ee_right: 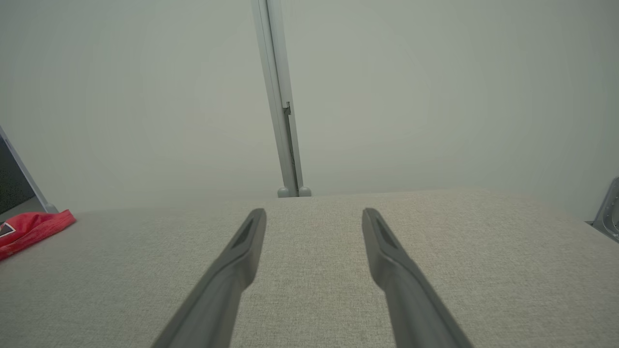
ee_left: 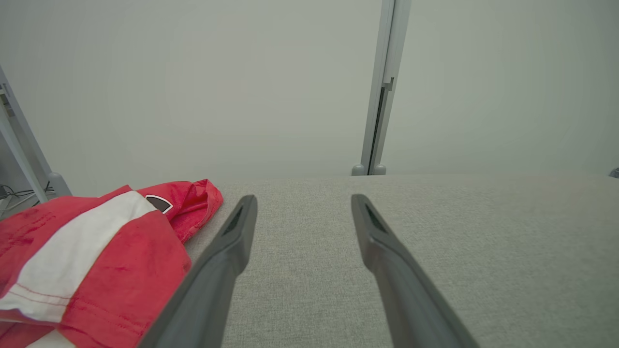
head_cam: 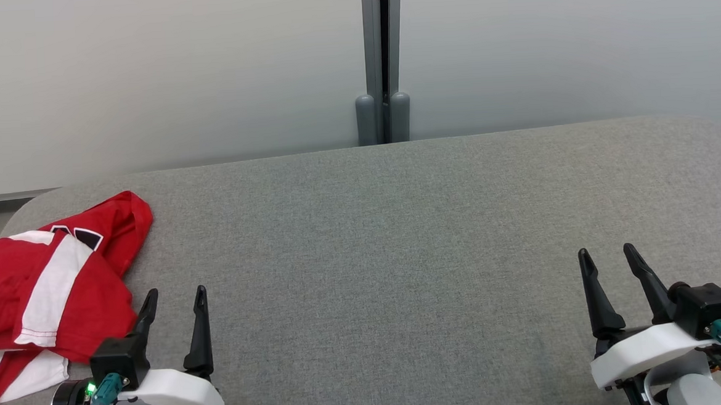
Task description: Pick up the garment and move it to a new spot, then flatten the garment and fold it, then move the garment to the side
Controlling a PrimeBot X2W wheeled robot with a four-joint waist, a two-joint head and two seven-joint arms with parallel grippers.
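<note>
Red garment (head_cam: 50,286) with white bands and a dark patch near its upper fold lies crumpled at the far-left end of the grey fabric worktop (head_cam: 387,238), its left part running off the head view's edge. Left pincer (head_cam: 176,290) sits just right of it, well above the worktop, fingers spread wide with grey weave showing between them. Its left finger runs close along the garment's hem; contact cannot be told. Behind the middle a grey post (head_cam: 381,59) stands upright between pale wall (head_cam: 144,72) panels, its foot at the worktop's far edge. Right pincer (head_cam: 606,250) is near the right end, well apart from the garment, fingers likewise spread and gripping nothing, tips toward the wall. In the right wrist view a red corner of the garment shows at far left.
</note>
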